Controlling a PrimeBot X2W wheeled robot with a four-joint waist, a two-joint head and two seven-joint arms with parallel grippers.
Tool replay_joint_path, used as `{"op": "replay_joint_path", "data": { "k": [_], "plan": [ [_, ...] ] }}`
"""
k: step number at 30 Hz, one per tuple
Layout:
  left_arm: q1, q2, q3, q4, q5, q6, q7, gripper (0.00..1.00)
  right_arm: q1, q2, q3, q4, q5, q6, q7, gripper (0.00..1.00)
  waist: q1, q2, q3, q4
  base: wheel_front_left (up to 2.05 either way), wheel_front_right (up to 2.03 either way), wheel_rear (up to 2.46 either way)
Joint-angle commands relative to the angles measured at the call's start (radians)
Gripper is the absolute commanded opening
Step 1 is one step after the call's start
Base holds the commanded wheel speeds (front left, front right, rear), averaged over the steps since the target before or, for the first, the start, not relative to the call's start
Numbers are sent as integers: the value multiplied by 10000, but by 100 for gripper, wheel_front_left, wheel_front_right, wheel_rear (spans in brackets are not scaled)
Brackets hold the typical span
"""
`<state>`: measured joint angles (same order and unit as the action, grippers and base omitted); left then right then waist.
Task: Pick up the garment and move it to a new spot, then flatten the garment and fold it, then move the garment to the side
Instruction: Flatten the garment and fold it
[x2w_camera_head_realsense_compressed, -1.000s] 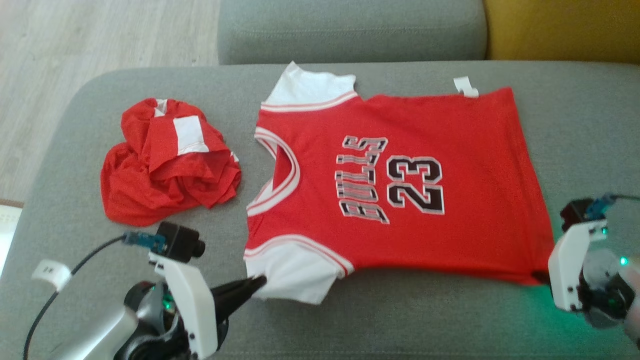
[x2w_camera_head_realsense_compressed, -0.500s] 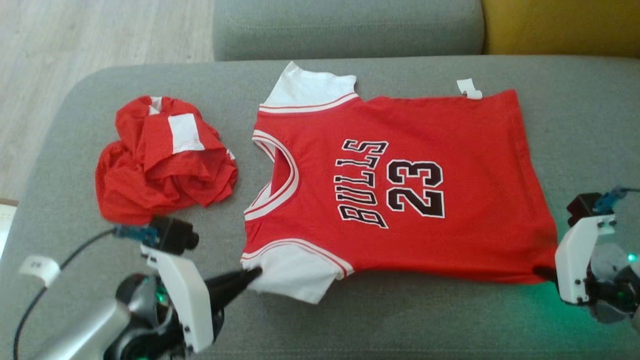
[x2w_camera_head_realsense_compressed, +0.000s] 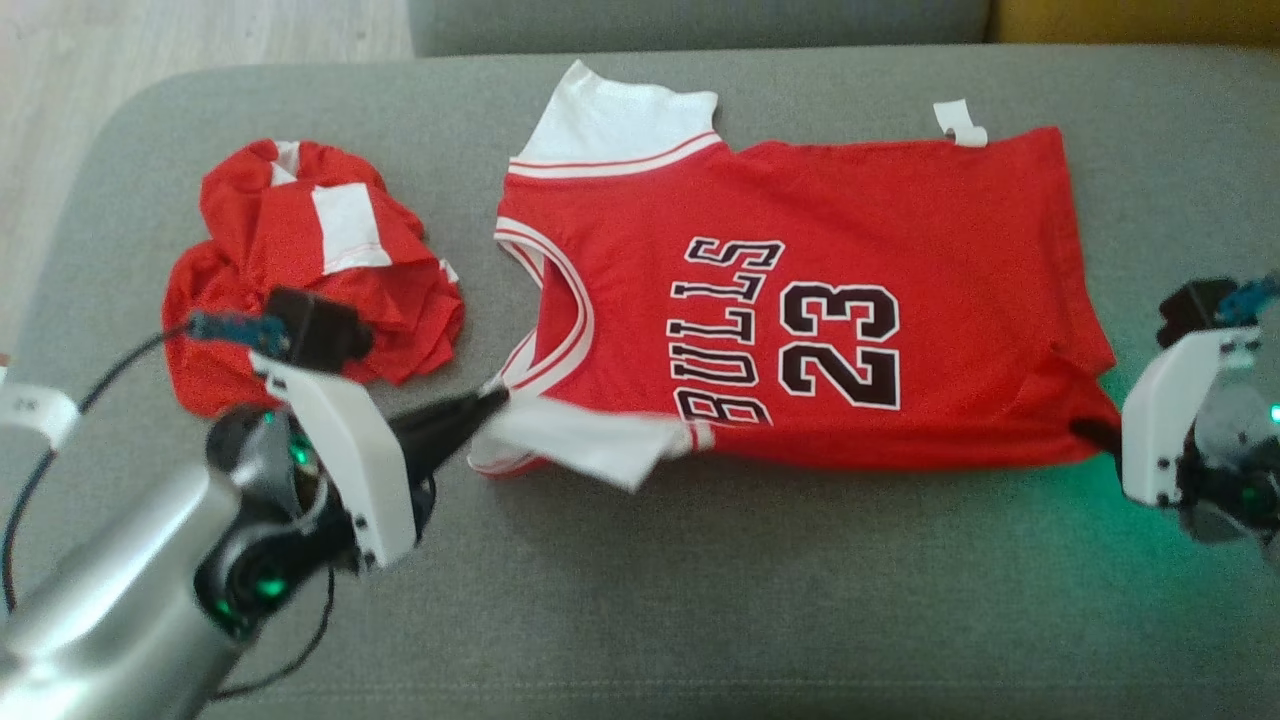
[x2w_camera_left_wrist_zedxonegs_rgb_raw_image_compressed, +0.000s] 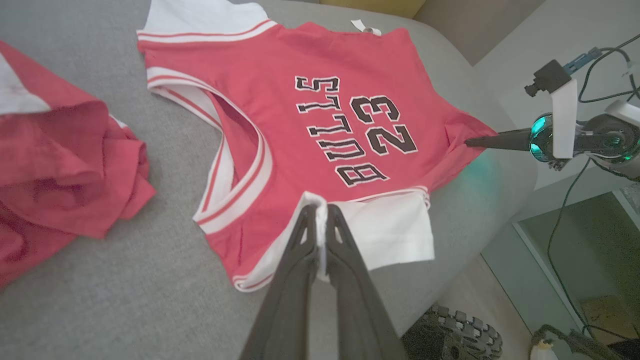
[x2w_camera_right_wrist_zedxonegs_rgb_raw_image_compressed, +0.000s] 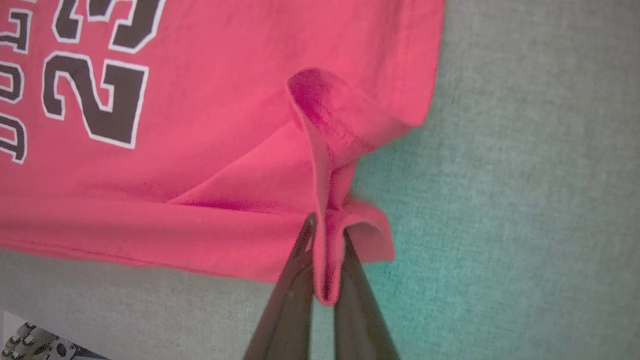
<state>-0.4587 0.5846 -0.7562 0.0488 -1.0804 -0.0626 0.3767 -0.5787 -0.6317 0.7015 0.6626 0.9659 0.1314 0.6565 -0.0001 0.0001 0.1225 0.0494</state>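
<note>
Fold step: with the left gripper (x2w_camera_left_wrist_zedxonegs_rgb_raw_image_compressed: 322, 210) clamped on the near white sleeve (x2w_camera_left_wrist_zedxonegs_rgb_raw_image_compressed: 390, 230) and the right gripper (x2w_camera_right_wrist_zedxonegs_rgb_raw_image_compressed: 327, 227) clamped on the near hem corner (x2w_camera_right_wrist_zedxonegs_rgb_raw_image_compressed: 330, 125) of the jersey (x2w_camera_head_realsense_compressed: 800, 200) lying flat mid-cushion (x2w_camera_head_realsense_compressed: 700, 620), I should carry both grips level toward the cushion's far edge, avoiding sag.

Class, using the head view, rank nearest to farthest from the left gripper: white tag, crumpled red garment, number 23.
1. Crumpled red garment, beside the left gripper.
2. Number 23, farther right.
3. White tag, far right corner.

Clamped left pincer (x2w_camera_head_realsense_compressed: 495, 400), clamped right pincer (x2w_camera_head_realsense_compressed: 1085, 432), wide apart
</note>
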Motion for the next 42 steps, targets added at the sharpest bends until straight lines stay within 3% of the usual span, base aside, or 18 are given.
{"op": "replay_joint_path", "data": {
  "k": [1,20,21,22,23,24,25,26,27,32,33,42],
  "plan": [
    [-768,261,684,-140,128,-80,-86,0,-327,-143,-109,-122,-91,-7,-113,0,1,-1,150,-32,0,0,0],
    [-3232,-330,222,2235,787,-586,122,0,-1821,612,-363,416,-1189,-7,-1152,0,1,-1,1666,-286,0,0,0],
    [-3325,-359,194,2336,801,-602,80,0,-1926,614,-339,416,-1319,-7,-1340,39,1,-1,1720,-293,0,0,0],
    [-3414,-388,172,2445,821,-615,24,0,-2037,608,-331,437,-1483,-7,-1590,100,1,-1,1765,-299,0,0,0],
    [-3503,-410,157,2562,869,-623,-58,0,-2144,637,-371,525,-1590,-7,-1800,100,1,-1,1810,-306,0,0,0],
    [-3601,-437,153,2689,968,-628,-203,19,-2248,686,-405,555,-1667,-7,-2049,100,1,-1,1845,-304,0,0,0],
    [-3702,-471,165,2827,1110,-630,-411,55,-2350,744,-504,614,-1689,-7,-2315,100,1,-1,1878,-303,0,0,0],
    [-3702,-471,165,2827,1110,-630,-411,55,-2350,744,-504,614,-1689,-7,-2315,100,1,-1,1878,-303,0,0,0],
    [-3782,-530,186,2991,1218,-621,-608,100,-2451,800,-621,678,-1713,-7,-2613,100,1,-1,1901,-301,0,0,0],
    [-3974,-1044,751,3634,1071,-535,-1875,100,-2676,931,-770,841,-2018,-7,-3952,100,1,-1,1841,-284,0,0,0],
    [-3991,-1115,954,3791,1240,-451,-2607,100,-2676,757,-332,606,-2603,-7,-4627,100,1,-1,1732,-267,0,0,0],
    [-2985,-1643,2051,3534,1523,247,-5959,100,-1737,957,-763,279,-2910,-7,-8201,100,1,-1,836,-197,0,0,0]
  ]
}}
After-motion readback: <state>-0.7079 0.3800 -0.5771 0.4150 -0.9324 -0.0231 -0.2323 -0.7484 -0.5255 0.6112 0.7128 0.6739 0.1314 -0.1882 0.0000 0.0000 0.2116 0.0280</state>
